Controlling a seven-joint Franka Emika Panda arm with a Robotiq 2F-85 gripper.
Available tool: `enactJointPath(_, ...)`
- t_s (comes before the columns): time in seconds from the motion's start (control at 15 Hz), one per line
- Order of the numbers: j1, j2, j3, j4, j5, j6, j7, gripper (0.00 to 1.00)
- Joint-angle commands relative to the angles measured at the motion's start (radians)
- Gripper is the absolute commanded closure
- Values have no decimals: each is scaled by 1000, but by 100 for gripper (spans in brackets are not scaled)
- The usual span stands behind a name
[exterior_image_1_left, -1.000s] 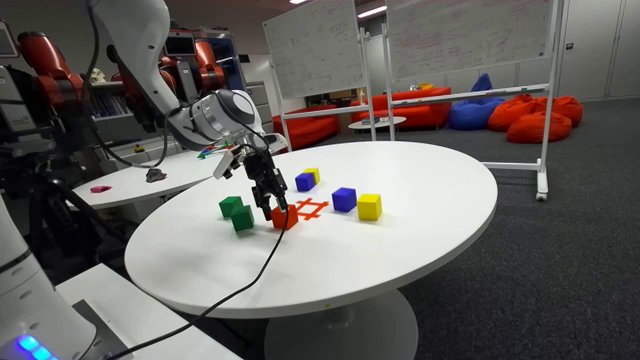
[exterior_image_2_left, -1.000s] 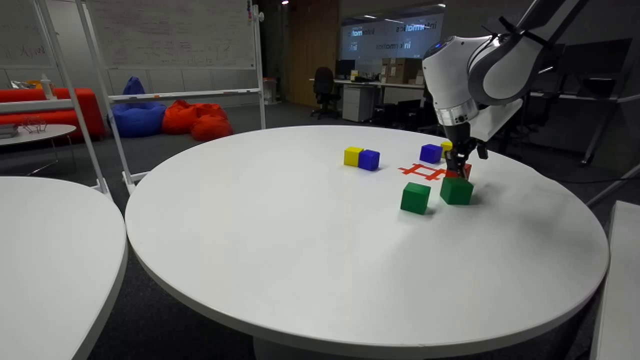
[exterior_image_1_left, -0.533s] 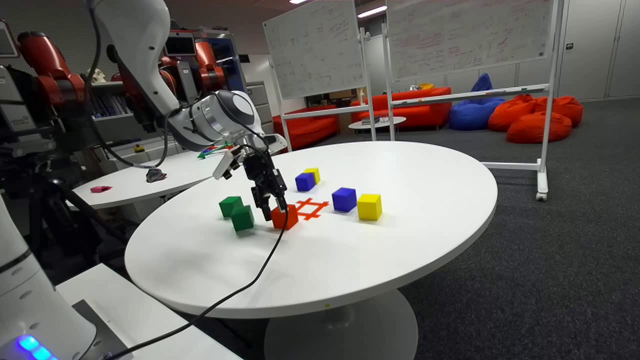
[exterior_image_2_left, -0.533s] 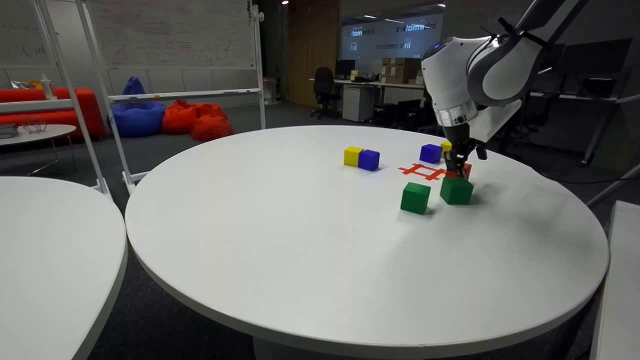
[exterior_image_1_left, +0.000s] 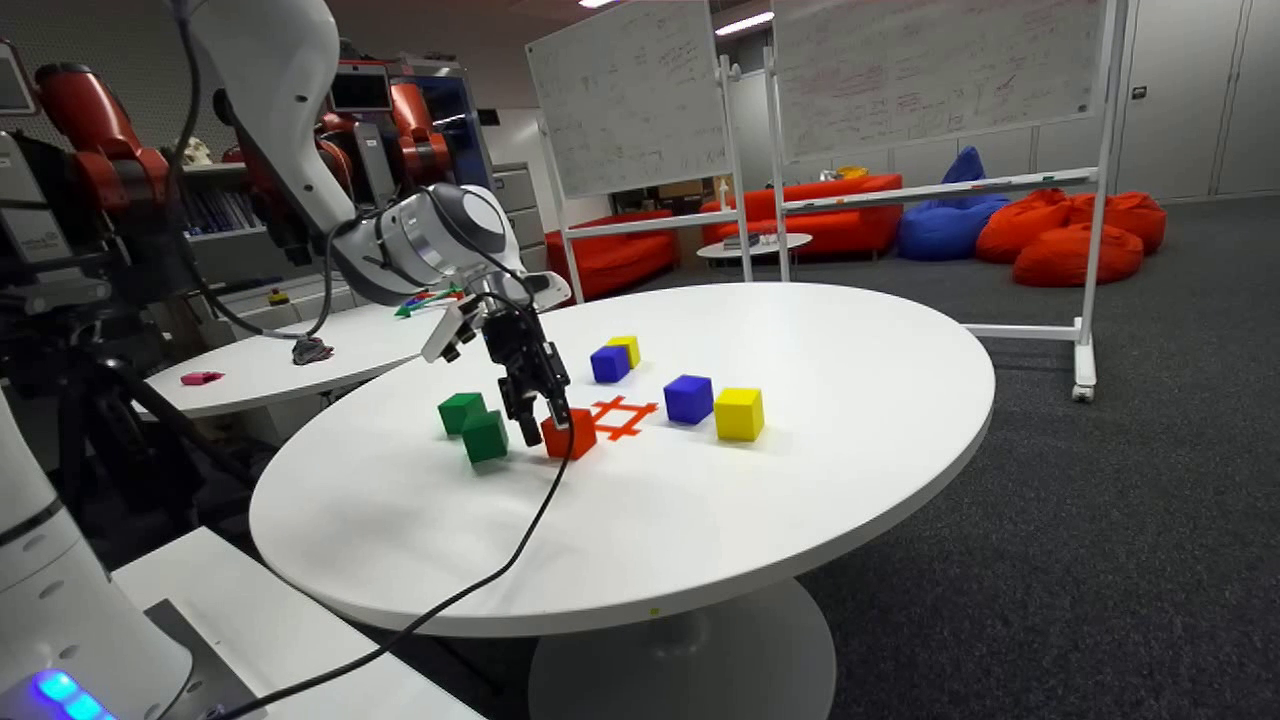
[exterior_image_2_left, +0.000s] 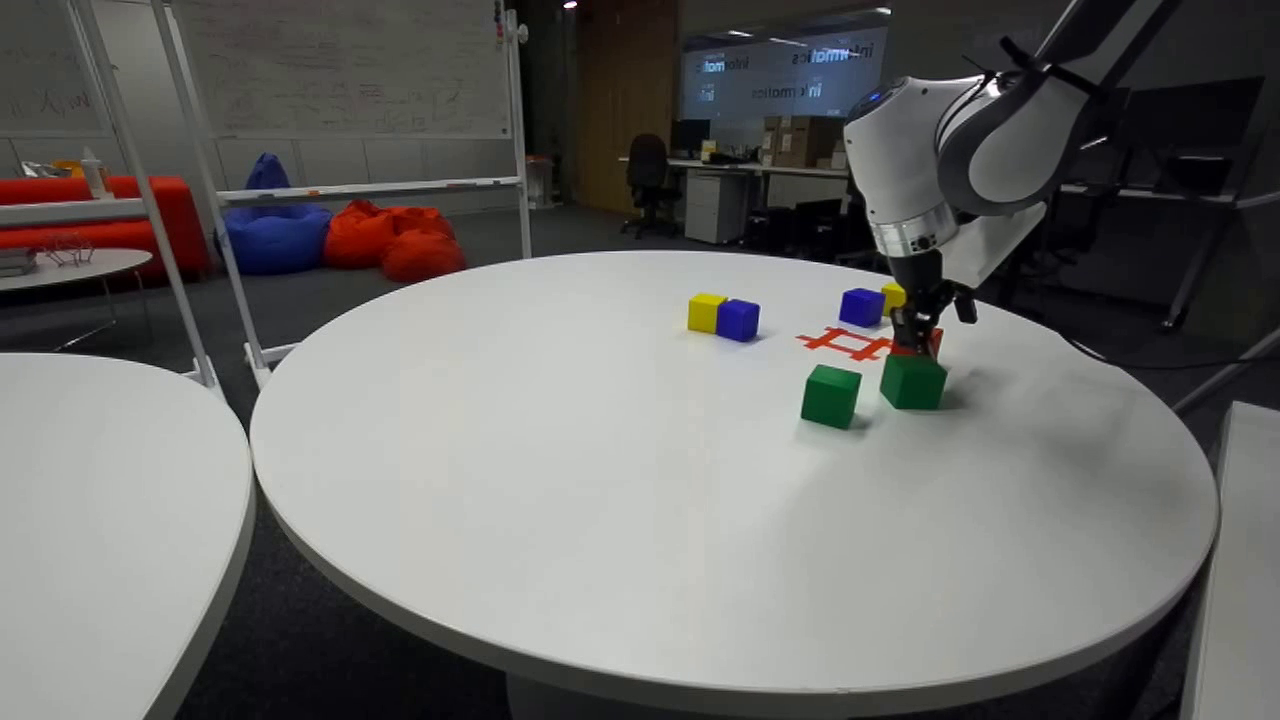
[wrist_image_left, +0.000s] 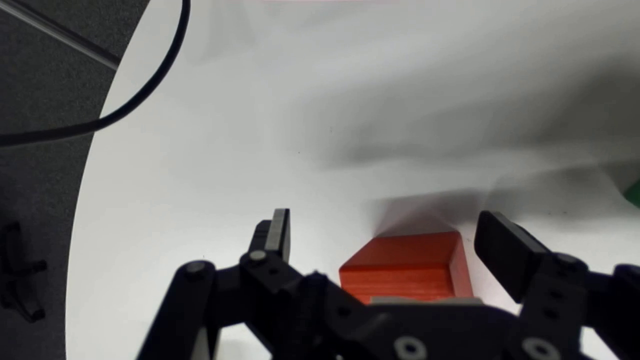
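Gripper (wrist_image_left: 384, 225): fingers spread wide, straddling a red block (wrist_image_left: 407, 265) at the lower middle of the wrist frame. Round white table (wrist_image_left: 200, 175) shows on either side of the block, the wider gap to the left, the narrow one to the right; block rests on it. Axis note: its sides look about equal, so a long axis cannot be singled out. Seen from the wrist, its top edge runs nearly level, rising slightly rightward, roughly along the finger-to-finger line; one side face turns toward the top of the frame, a narrower one toward the right edge. Lower part hidden behind the linkage. Black cable (wrist_image_left: 97, 124) curves across the upper left. In an exterior view the block lies below and left of frame centre, just left of red tape lines (exterior_image_1_left: 643, 409); a green block (exterior_image_1_left: 485, 437) stands farther left, another green block (exterior_image_1_left: 461, 413) up and left of that. Right of centre: a blue block (exterior_image_1_left: 688, 400), a yellow block (exterior_image_1_left: 740, 414) just beside it; near centre, another blue block (exterior_image_1_left: 610, 364) and another yellow block (exterior_image_1_left: 627, 349).
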Motion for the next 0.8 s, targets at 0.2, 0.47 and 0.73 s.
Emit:
enactJointPath(0.2,-15,-22,-3,-53,-13,22,13,0)
enactJointPath(0.47,-14,-22,-1,-54,-9,14,14,0)
enactJointPath(0.73,-20,-23,-4,-55,-6,16,10,0)
